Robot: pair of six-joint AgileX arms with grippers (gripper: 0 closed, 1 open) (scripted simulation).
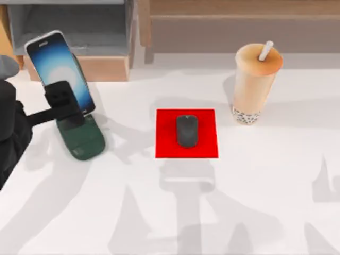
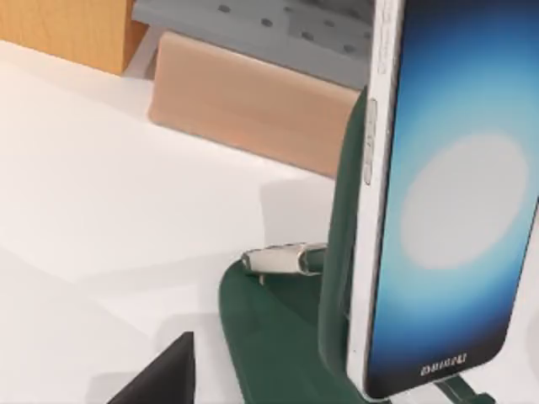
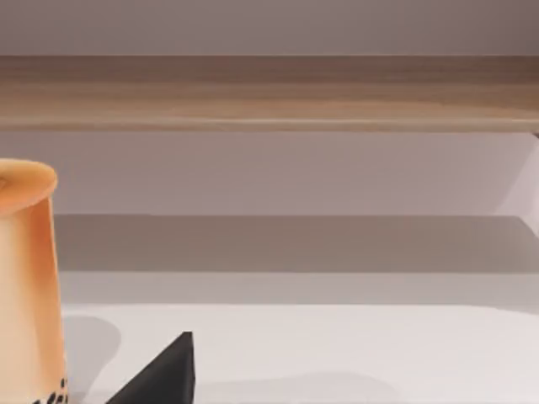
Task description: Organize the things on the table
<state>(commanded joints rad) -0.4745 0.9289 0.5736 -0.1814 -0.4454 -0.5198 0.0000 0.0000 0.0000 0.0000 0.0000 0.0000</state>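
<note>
I see bright, even light on the white table [image 1: 265,175] in the top view, w/ many soft grey shadows fanning over its near half, incl. arm-shaped ones. The smartphone [image 1: 61,71] screen glows blue-white w/ a pale round bloom mid-screen, clearest in the left wrist view [image 2: 459,202]; the bubble-tea cup [image 1: 255,82] throws a faint shadow to its left. Right wrist view: shelf underside is dim, and the cup [image 3: 25,278] leaves a soft shadow beside it
</note>
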